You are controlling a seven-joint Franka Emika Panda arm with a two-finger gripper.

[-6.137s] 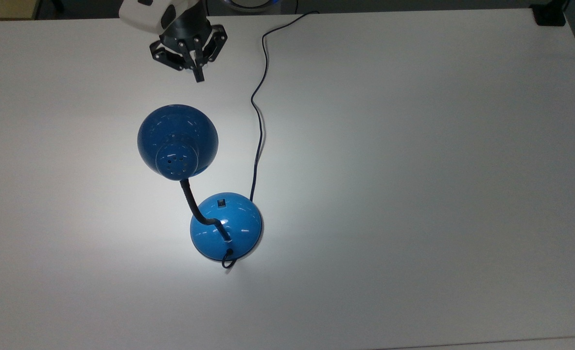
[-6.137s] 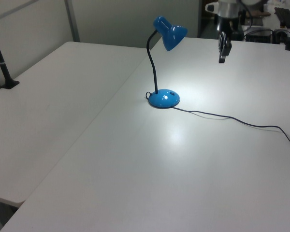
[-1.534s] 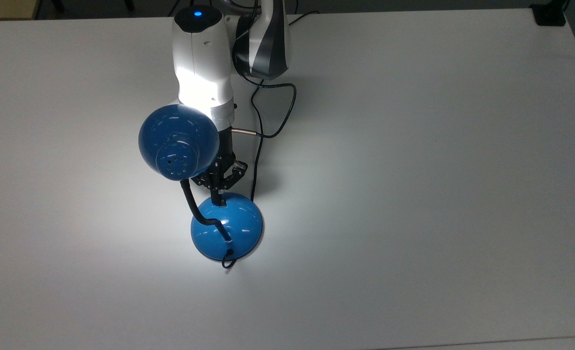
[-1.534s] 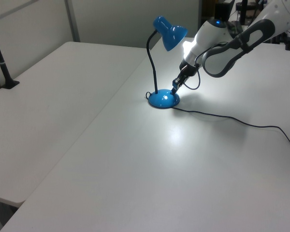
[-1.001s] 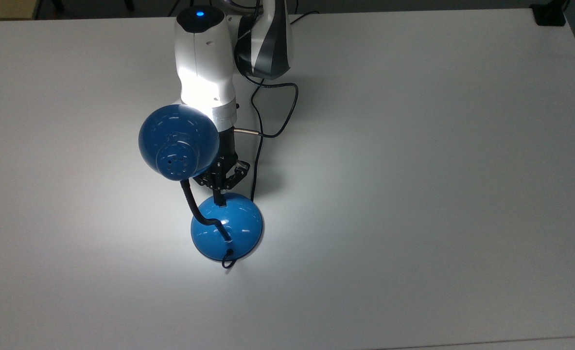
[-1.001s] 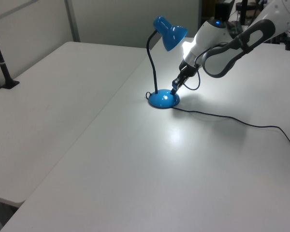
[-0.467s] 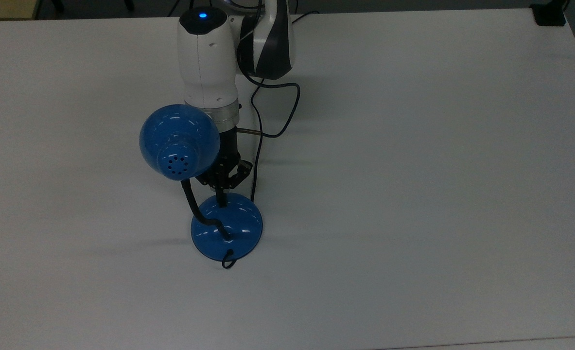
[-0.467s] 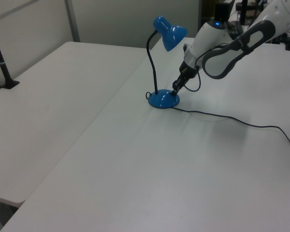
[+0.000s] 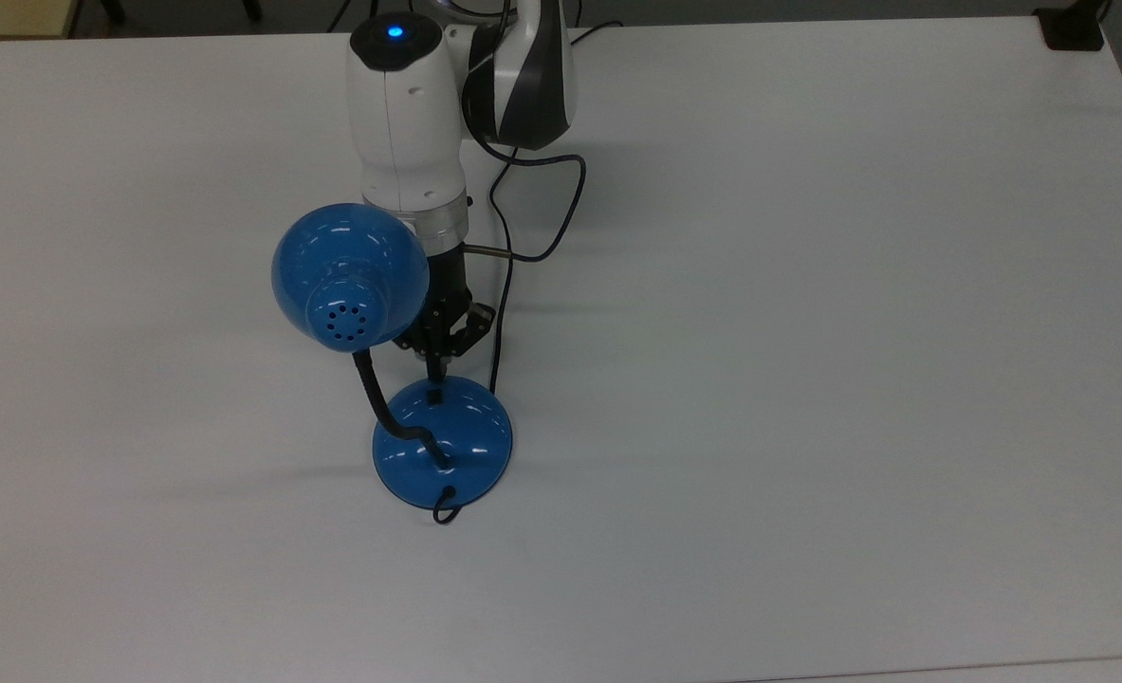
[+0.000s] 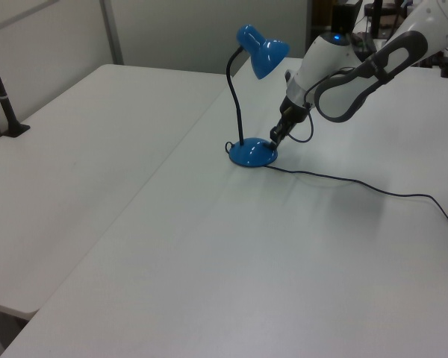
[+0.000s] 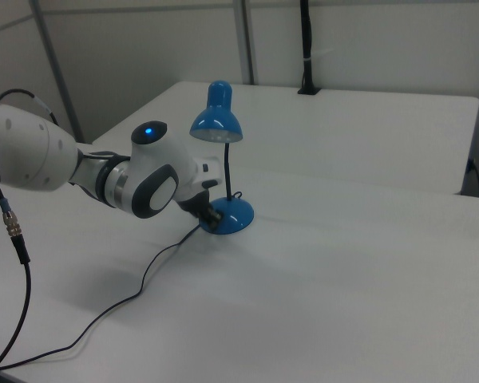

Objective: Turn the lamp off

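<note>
lamp [image 9: 442, 438] now dark, closed claw [image 9: 436, 372] lifted just off base switch [image 9: 435, 395]

The glossy blue dome-shaded desk lamp [image 9: 349, 277] is one saturated blue on shade and round base, with a ring of small dark vent holes at the shade's 6 o'clock. Its gooseneck [image 9: 377, 403], switch [image 9: 434, 396] and thin cord [image 10: 358, 183] are black. The black two-finger gripper [image 9: 439, 365] hangs from a white and dark grey arm [image 9: 409, 123] carrying a lit blue dot. The plain matte table [image 9: 807, 332] is white.
</note>
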